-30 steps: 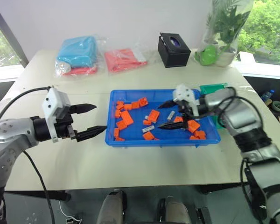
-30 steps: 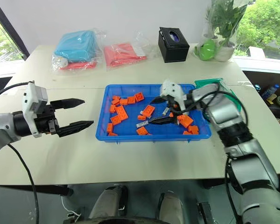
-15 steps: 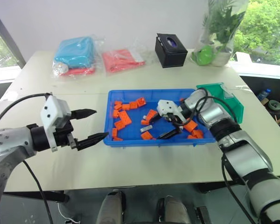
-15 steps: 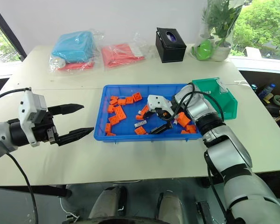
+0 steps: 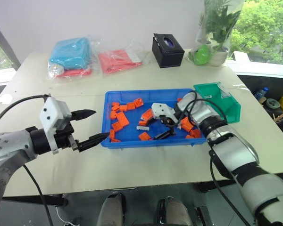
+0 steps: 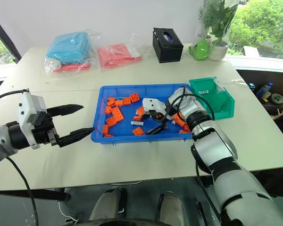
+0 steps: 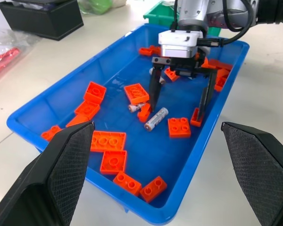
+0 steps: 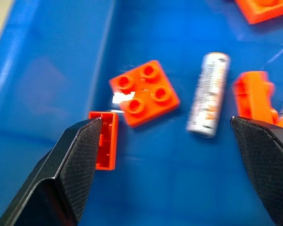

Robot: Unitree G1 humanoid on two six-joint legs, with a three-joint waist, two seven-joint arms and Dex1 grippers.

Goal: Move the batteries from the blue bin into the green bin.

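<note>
The blue bin (image 5: 146, 91) lies mid-table, holding several orange bricks (image 5: 120, 120) and three batteries (image 7: 156, 119) (image 7: 134, 107). My right gripper (image 5: 153, 130) is open and reaches down into the bin, its fingertips close to the floor. One battery (image 8: 208, 94) and a square orange brick (image 8: 144, 92) lie between its fingers, untouched. The green bin (image 5: 222, 102) stands right of the blue bin, against its far right corner. My left gripper (image 5: 100, 124) hovers open and empty just outside the blue bin's left rim, pointing at it.
Along the table's far side lie a light-blue package (image 5: 70, 51) and a red package (image 5: 115, 60), then a black tissue box (image 5: 168, 44), a round green pot (image 5: 200, 55) and a wrapped plant (image 5: 217, 28). Bare table runs in front of the bins.
My right gripper has come down and to the left inside the blue bin, still open, until it straddles a battery. The view has shifted. The left gripper has kept its place.
</note>
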